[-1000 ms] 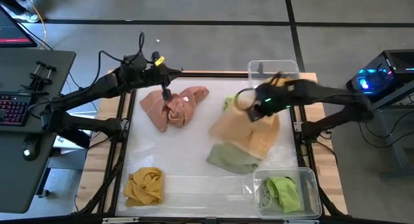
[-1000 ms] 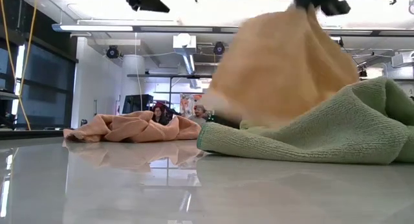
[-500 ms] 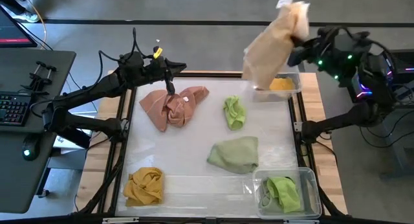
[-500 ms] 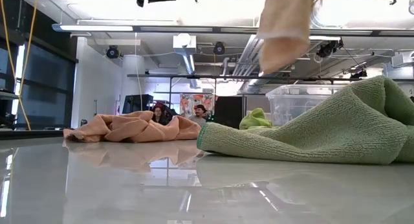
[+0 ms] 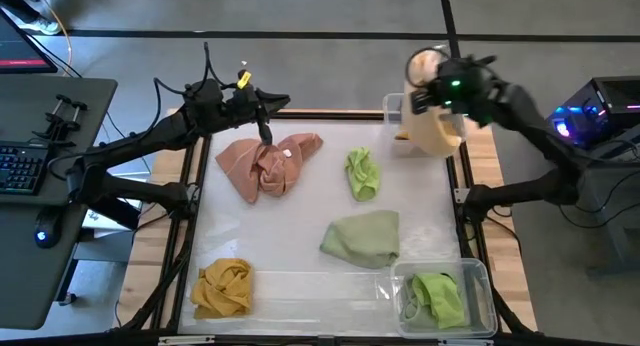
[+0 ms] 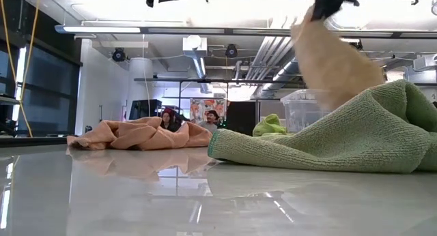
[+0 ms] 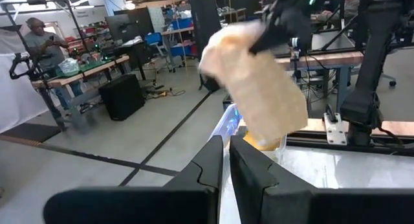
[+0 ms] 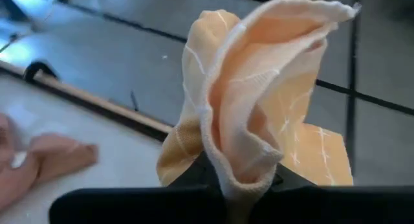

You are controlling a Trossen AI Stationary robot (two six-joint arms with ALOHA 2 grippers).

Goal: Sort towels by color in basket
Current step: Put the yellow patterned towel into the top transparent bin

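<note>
From above, at the frame's upper right, the right hand (image 5: 440, 86) grips a peach towel (image 5: 437, 134) hanging over a clear bin (image 5: 397, 109). On the white tabletop (image 5: 300, 226) lie one pink towel (image 5: 265, 163), two green towels (image 5: 363, 238) and one mustard towel (image 5: 222, 286); another green one fills the lower-right bin (image 5: 478, 276). Upper left, the left hand (image 5: 262, 121) hovers closed and empty over the pink towel. At table height, the large green towel blocks the right side.
</note>
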